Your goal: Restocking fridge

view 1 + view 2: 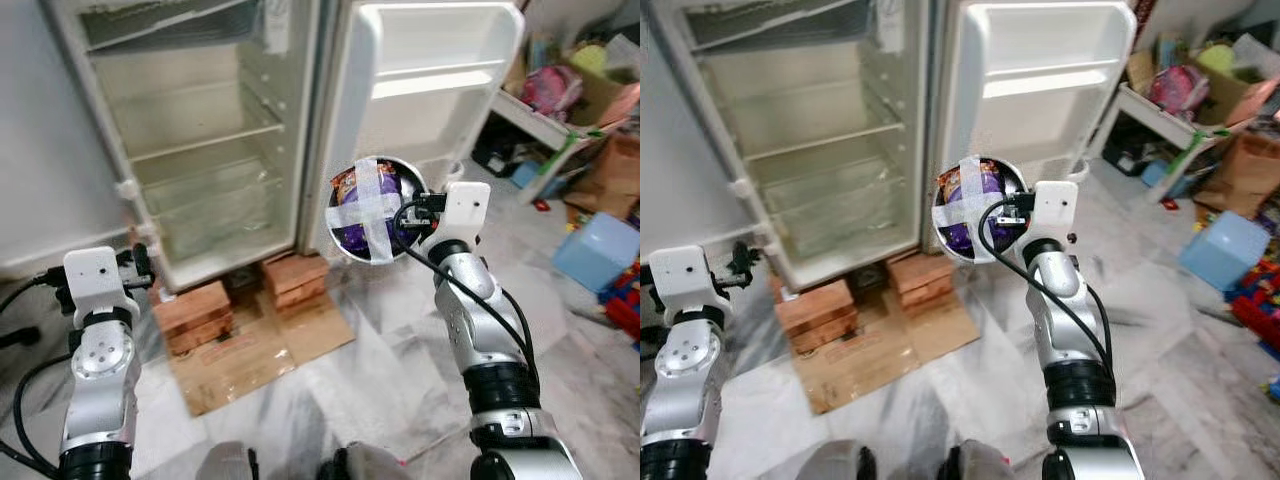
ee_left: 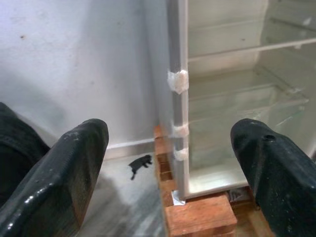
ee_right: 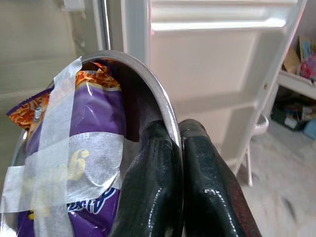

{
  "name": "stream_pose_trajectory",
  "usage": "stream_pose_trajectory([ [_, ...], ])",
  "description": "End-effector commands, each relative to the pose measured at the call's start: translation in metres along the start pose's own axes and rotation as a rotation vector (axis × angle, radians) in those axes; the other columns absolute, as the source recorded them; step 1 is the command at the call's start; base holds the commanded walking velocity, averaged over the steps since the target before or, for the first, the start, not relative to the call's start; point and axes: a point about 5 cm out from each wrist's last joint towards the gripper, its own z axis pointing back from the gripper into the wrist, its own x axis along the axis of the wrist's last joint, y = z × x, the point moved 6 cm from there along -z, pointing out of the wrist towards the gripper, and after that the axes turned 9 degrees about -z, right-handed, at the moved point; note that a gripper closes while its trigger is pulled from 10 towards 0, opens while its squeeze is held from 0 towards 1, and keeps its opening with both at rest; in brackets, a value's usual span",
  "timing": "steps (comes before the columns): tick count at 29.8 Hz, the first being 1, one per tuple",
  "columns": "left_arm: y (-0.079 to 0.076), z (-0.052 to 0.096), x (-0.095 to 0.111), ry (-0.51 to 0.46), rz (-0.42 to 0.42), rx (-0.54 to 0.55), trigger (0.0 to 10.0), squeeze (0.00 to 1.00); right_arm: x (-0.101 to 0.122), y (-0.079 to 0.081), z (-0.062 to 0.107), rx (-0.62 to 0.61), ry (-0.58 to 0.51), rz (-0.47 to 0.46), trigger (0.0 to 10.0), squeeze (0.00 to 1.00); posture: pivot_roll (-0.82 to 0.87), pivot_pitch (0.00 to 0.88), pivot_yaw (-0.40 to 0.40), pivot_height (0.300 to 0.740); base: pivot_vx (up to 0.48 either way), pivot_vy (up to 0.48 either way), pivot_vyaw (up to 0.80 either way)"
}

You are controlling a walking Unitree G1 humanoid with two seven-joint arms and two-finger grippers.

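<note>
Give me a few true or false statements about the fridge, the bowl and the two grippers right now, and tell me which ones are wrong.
1. The right gripper pinches the rim of the metal bowl. True.
2. The bowl holds a purple snack packet strapped in with crossed tape. True.
3. The fridge door is closed. False: it stands open, showing bare shelves inside.
4. The left gripper holds a brick. False: its fingers are spread apart with nothing between them.
5. The fridge stands on red bricks. True.
6. The bowl already sits on a fridge shelf. False: it is held in the air before the open fridge.
</note>
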Motion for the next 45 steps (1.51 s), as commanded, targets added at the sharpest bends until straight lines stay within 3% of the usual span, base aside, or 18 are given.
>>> stream_pose_trajectory([
  [1, 0.001, 0.001, 0.004, -0.021, 0.001, -0.005, 10.0, 0.00, 0.016, -0.003, -0.002, 0.000, -0.053, 0.007, 10.0, 0.00, 0.05, 0.066, -0.089, 0.740, 0.000, 0.000, 0.00],
  [16, 0.000, 0.002, 0.003, -0.030, -0.020, -0.021, 10.0, 0.00, 0.022, 0.002, -0.007, 0.025, -0.068, 0.023, 10.0, 0.00, 0.05, 0.069, -0.092, 0.740, 0.270, 0.000, 0.68],
  [45, -0.011, 0.002, 0.005, -0.037, -0.019, -0.052, 10.0, 0.00, 0.032, 0.008, -0.012, 0.043, -0.117, 0.044, 10.0, 0.00, 0.05, 0.068, -0.098, 0.740, 0.439, 0.000, 0.00],
])
